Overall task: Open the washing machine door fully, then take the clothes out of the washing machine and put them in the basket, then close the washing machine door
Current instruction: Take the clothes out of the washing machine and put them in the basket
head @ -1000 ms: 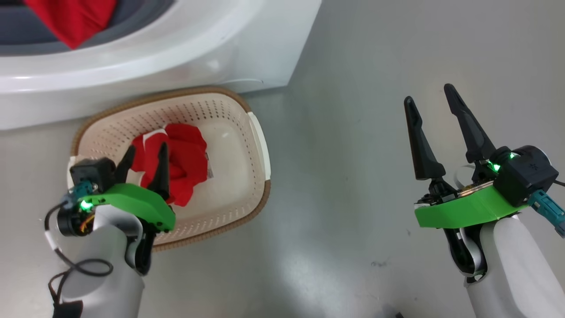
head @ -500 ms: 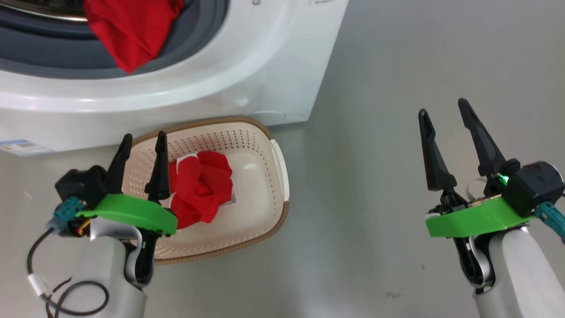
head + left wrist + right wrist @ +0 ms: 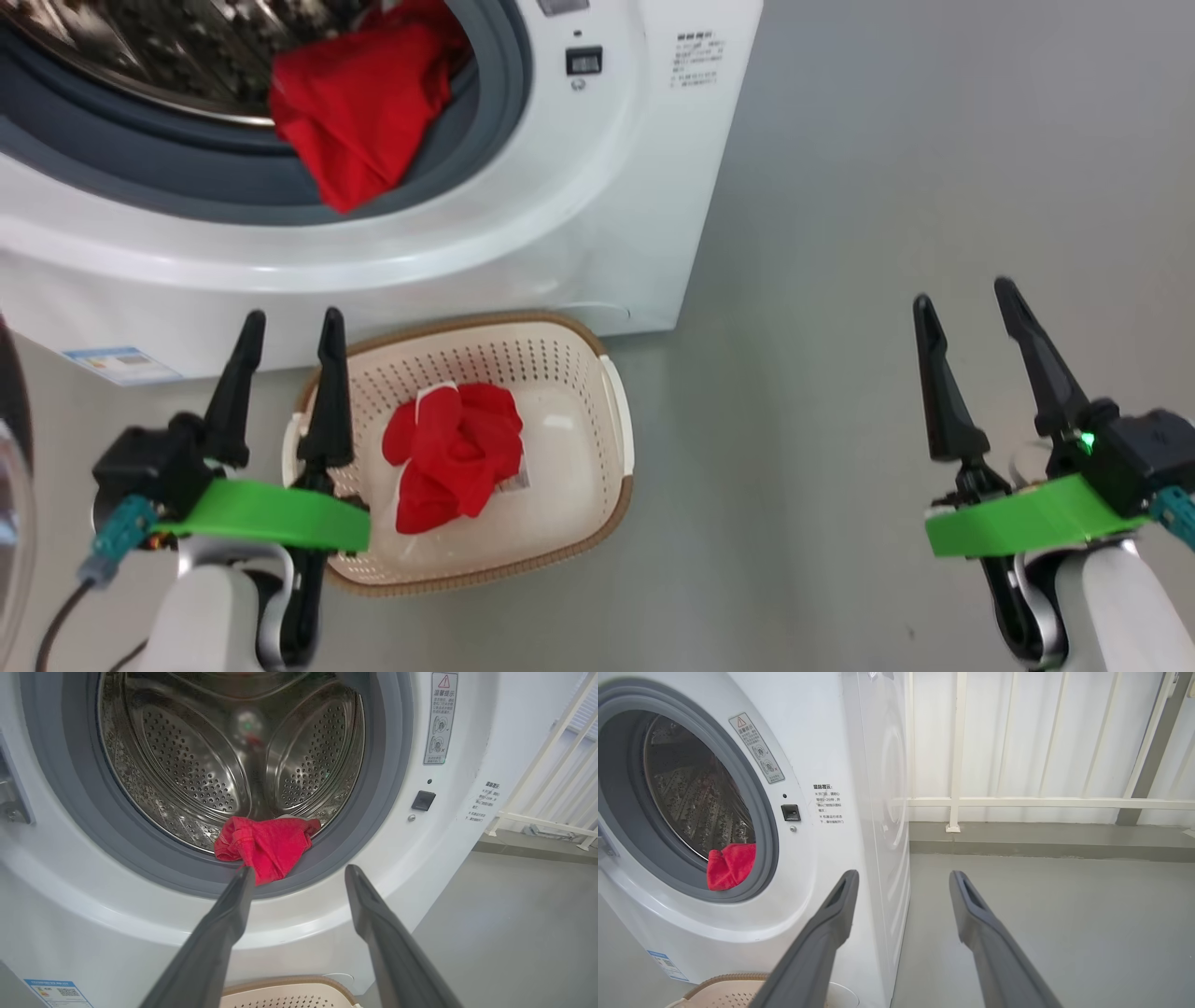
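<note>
Grey floor (image 3: 840,233) spans the right of the frame. Upper left: the washing machine (image 3: 597,215), a red garment (image 3: 359,121) hanging over its gasket (image 3: 187,196). Lower centre, just before the machine: the basket (image 3: 485,364), holding bunched red clothes (image 3: 457,453). My left gripper (image 3: 291,317), lower left beside the basket's left rim, and my right gripper (image 3: 963,291), lower right, both stand wide and empty.
</note>
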`<state>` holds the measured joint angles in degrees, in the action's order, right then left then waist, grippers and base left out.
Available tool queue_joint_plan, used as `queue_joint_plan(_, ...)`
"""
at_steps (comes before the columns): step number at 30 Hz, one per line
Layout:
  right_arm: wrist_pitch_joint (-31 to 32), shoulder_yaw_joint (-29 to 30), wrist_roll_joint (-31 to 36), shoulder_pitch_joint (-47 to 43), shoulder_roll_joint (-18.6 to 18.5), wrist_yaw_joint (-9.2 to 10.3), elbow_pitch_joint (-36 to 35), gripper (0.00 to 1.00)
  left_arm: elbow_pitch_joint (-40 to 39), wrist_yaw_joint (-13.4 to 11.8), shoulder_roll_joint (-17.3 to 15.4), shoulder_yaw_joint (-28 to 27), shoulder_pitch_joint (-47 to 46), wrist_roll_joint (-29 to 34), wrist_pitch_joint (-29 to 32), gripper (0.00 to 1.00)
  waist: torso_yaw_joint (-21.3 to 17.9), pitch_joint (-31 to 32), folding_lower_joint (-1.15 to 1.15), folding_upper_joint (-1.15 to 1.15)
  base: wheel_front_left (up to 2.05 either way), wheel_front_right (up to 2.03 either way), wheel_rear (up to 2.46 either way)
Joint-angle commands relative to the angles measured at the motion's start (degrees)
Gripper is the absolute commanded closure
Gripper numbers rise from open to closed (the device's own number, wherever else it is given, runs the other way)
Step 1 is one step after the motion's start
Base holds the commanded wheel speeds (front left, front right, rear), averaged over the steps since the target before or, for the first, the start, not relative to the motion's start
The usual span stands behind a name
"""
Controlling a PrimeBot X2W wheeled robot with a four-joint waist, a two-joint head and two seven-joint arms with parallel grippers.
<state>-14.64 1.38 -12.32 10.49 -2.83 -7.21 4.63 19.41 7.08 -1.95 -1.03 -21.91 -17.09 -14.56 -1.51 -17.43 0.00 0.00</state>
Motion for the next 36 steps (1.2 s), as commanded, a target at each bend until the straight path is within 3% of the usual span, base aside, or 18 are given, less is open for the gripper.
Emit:
queue_joint_plan(1, -0.4, -0.8, 0.8, -0.8, 0.0, -0.28, -1.7, 0.0, -1.9, -0.2, -1.0, -1.7, 1.2, 0.9, -0.4, 0.0, 0.7, 2.3, 0.0, 0.0, 0.0, 0.0, 0.0)
queue_joint_plan(17, -0.4, 0.3, -0.1, -9.0, 0.0, -0.28, -4.3, 0.0, -6.6, -1.8, -0.9, -0.6, 11.6, 0.6, -0.4, 0.0, 0.2, 10.6, 0.0, 0.0, 0.0, 0.0, 0.0)
queue_joint_plan(36, -0.4, 1.4, -0.8, -14.9, 0.0, -0.28, -4.9, 0.0, -4.8, -1.9, -0.9, 0.7, 17.2, 1.2, -0.4, 0.0, -0.2, 17.7, 0.0, 0.0, 0.0, 0.0, 0.0)
